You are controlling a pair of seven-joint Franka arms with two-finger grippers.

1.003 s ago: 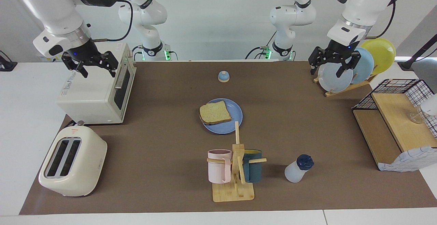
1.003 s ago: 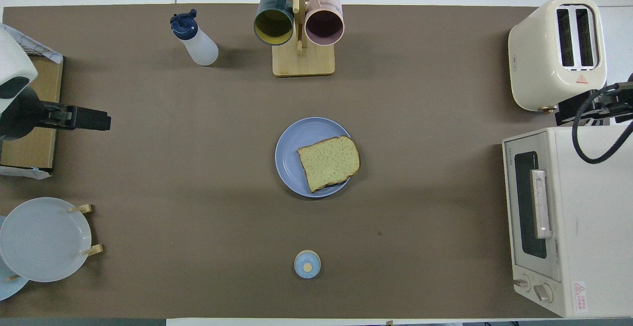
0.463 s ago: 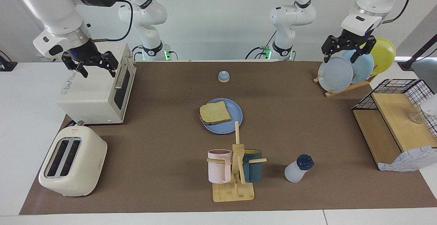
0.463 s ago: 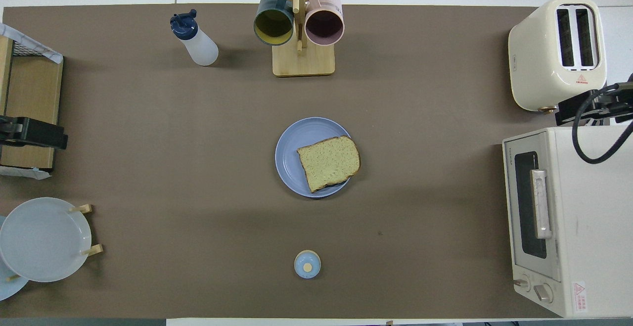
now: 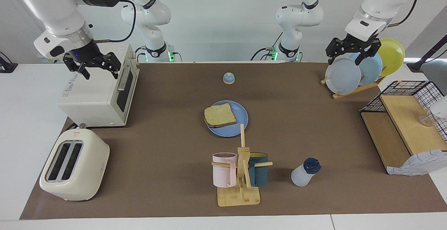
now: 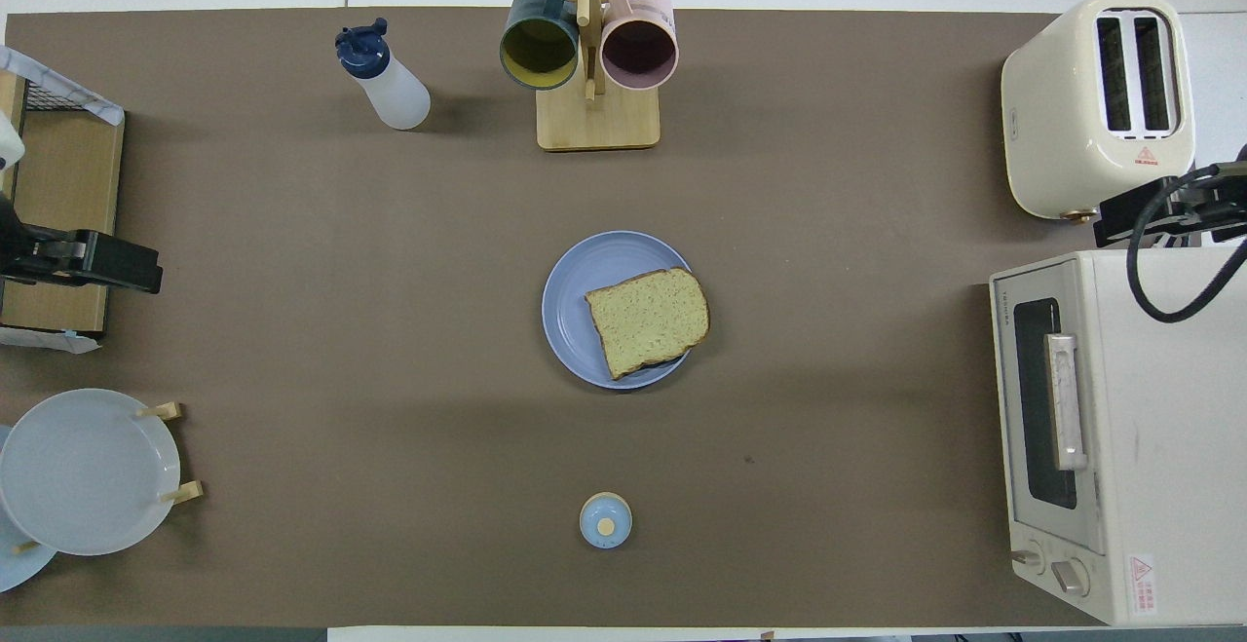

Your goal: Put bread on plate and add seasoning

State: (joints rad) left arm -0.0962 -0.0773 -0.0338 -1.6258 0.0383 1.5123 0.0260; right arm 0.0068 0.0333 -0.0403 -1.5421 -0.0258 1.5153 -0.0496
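1. Bread [image 5: 220, 115], a single speckled slice, lies flat on the blue plate [image 5: 241, 120] at the middle of the bench, shifted toward the right arm's side of the plate so that its crust reaches the rim there.
2. Seasoning bottle [image 5: 304, 172] with a dark blue cap stands near the bench edge farthest from the robots, toward the left arm's end, well apart from the plate and touched by neither claw.
3. A wooden mug rack [image 5: 241, 174] stands beside the bottle along that same edge, with a pink mug [image 5: 223, 170] and a dark teal mug [image 5: 259, 170] hanging on it.
4. Left gripper [image 5: 351, 53] hangs in the air over the wooden shelf at the left arm's end of the bench; its fingers are spread wide and hold nothing.
5. Right gripper [image 5: 93, 66] hovers over the top of the toaster oven [image 5: 101, 89] at the right arm's end of the bench; its fingers are also spread wide and empty.
6. A cream toaster [image 5: 74, 163] sits at the corner of the right arm's end farthest from the robots.
7. A small blue-domed bell [image 5: 228, 78] sits near the middle of the bench edge closest to the robots.
8. A wooden shelf with a wire basket [image 5: 405, 125] stands at the left arm's end of the bench.
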